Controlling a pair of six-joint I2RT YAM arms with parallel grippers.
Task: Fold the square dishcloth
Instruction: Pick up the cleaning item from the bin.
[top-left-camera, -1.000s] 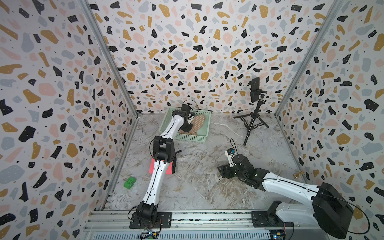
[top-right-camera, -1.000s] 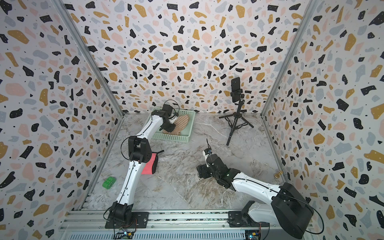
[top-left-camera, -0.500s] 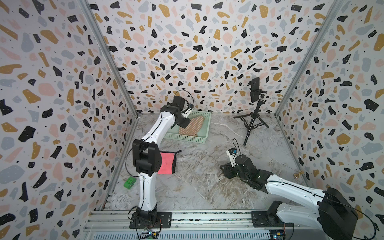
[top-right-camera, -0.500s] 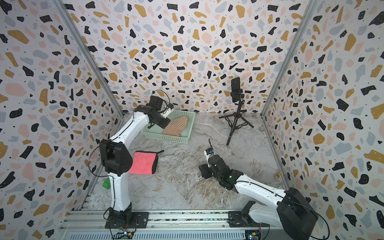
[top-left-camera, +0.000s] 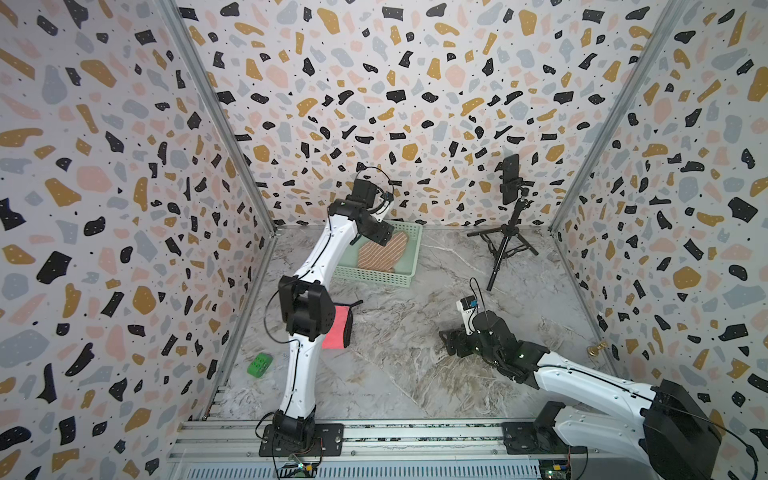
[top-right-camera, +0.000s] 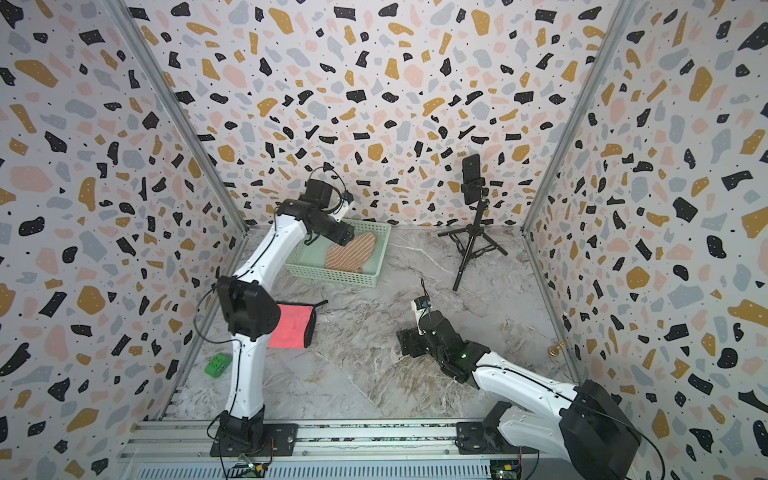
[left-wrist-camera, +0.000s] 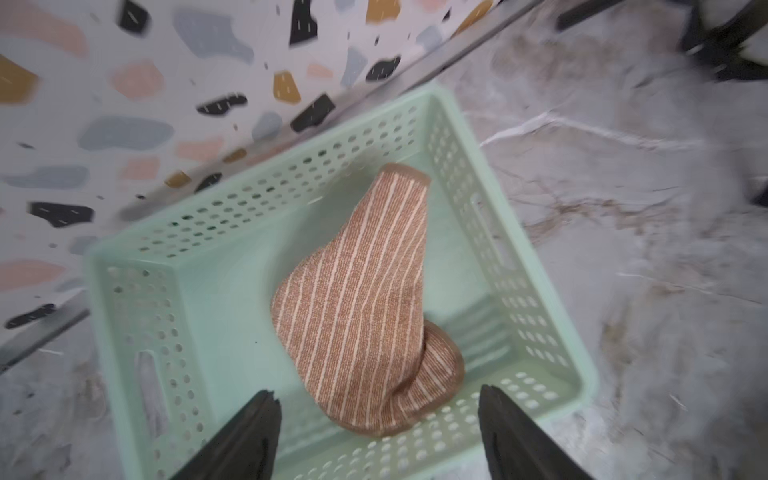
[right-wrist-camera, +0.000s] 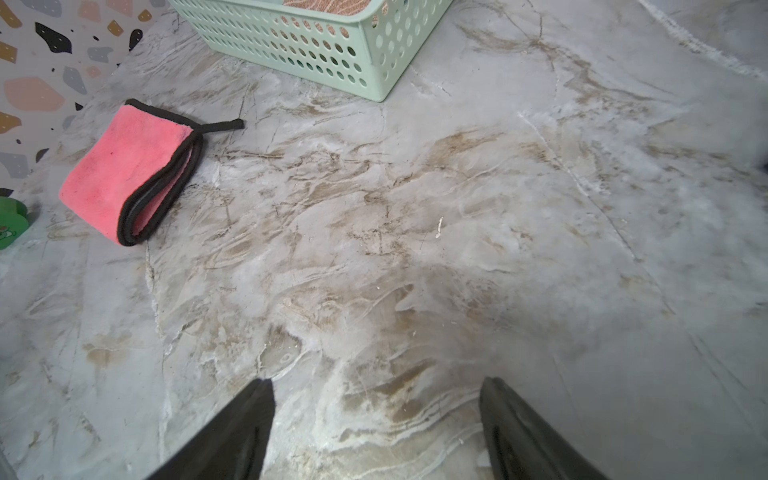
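Note:
A brown striped dishcloth lies bunched in the mint basket, and shows in both top views. My left gripper hovers over the basket's near side, open, with nothing between its fingers; a top view shows it above the basket. A pink dishcloth with black trim lies folded on the marble floor by the left arm. My right gripper is open and empty, low over bare marble at centre right.
A phone on a black tripod stands at the back right. A green toy block sits by the left wall, and a small brass object by the right wall. The basket is against the back wall.
My left gripper rose out of the basket and opened, the striped cloth staying in the basket. The left elbow swung left, uncovering the pink cloth. The right arm shifted only slightly.

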